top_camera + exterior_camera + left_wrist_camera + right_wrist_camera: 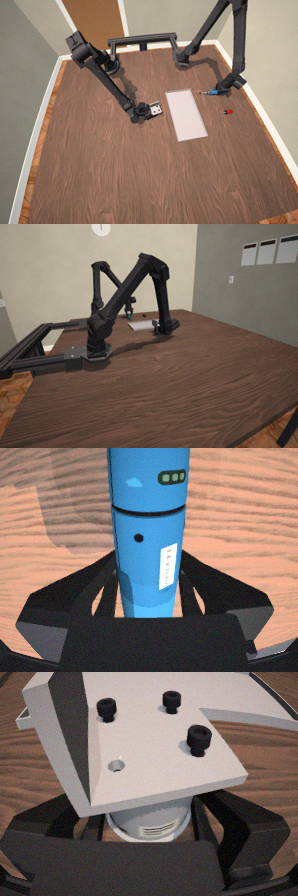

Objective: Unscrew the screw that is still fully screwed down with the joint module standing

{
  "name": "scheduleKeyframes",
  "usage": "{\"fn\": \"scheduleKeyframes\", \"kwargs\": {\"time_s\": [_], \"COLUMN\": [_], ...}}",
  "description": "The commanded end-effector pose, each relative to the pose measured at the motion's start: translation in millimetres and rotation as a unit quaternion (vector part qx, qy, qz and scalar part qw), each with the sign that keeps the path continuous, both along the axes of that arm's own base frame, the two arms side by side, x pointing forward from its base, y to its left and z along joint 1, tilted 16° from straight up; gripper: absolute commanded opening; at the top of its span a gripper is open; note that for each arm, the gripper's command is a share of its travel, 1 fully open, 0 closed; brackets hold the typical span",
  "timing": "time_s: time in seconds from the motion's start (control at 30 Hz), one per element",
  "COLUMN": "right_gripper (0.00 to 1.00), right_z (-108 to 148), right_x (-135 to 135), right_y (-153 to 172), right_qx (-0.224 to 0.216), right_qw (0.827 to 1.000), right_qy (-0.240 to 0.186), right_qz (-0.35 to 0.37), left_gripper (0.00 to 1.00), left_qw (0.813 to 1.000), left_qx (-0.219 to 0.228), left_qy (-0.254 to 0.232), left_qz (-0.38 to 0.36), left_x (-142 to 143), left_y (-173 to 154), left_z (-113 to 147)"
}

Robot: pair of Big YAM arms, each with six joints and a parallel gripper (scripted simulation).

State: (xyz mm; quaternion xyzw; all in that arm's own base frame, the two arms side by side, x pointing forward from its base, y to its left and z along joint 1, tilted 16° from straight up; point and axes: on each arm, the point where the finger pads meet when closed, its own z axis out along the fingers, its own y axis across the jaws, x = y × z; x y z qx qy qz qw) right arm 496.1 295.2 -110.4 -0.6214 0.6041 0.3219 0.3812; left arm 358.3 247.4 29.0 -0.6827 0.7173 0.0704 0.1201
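Note:
The joint module stands on the table, a pale cylinder (150, 824) with a grey angle bracket (165, 767) on top. Three black screws (106, 708) (171, 699) (199, 738) stand in the bracket; the near right one stands highest. A fourth hole (117, 765) is empty. My right gripper (148, 114) (148, 782) is shut on the module's cylinder, low by the table. The blue electric screwdriver (213, 92) (129, 316) (147, 523) lies on the table beyond the tray. My left gripper (221, 91) (148, 557) is shut on its barrel.
A flat white tray (185, 118) (140, 325) lies between the module and the screwdriver. A small red-handled screwdriver (228, 111) (144, 315) lies near the table's edge. A black frame (142, 38) stands at the back.

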Motion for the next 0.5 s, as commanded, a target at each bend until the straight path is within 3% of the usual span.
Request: {"fn": "scheduleKeyframes", "kwargs": {"time_s": [0.0,0.03,0.47], "right_gripper": [0.59,0.59,0.59], "right_z": [8.5,8.5,8.5], "right_x": [10.7,10.7,10.7], "right_y": [4.6,4.6,4.6], "right_qx": [0.005,0.005,0.005], "right_qw": [1.000,1.000,1.000], "right_qy": [-0.014,-0.014,-0.014], "right_qz": [0.000,0.000,0.000], "left_gripper": [0.42,0.49,0.49], "left_qw": [1.000,1.000,1.000], "left_qx": [0.006,0.006,0.006], "left_qy": [-0.011,-0.011,-0.011], "left_qz": [-0.002,-0.002,-0.002], "left_x": [8.8,8.8,8.8], "left_y": [5.0,5.0,5.0], "left_z": [9.2,9.2,9.2]}}
